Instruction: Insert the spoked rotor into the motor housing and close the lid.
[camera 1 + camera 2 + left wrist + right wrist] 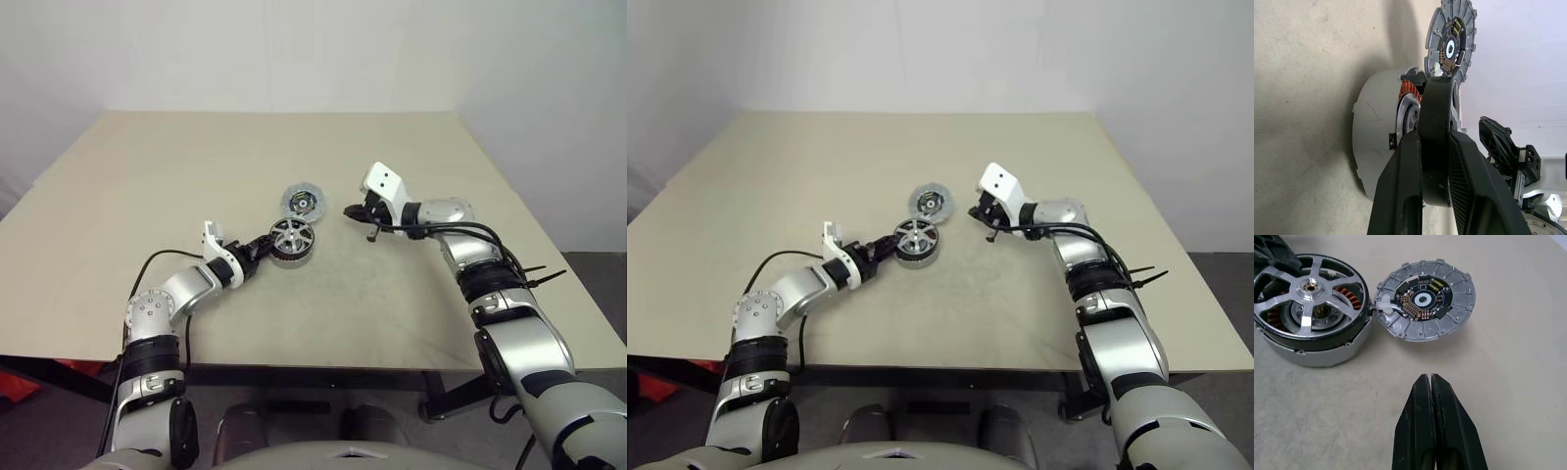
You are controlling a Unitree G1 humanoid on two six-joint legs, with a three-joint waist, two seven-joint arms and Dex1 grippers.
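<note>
A beige table (147, 196) stands before a white wall (294, 49), something red (15, 387) beneath its edge.

left pincer (1432, 161) clamps spoked rotor (1436, 127)

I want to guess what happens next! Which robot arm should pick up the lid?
The right gripper, probably. It is shut and holds nothing, near the lid lying face up on the table. The left gripper is busy, clamped on the rotor just above the housing.
</note>
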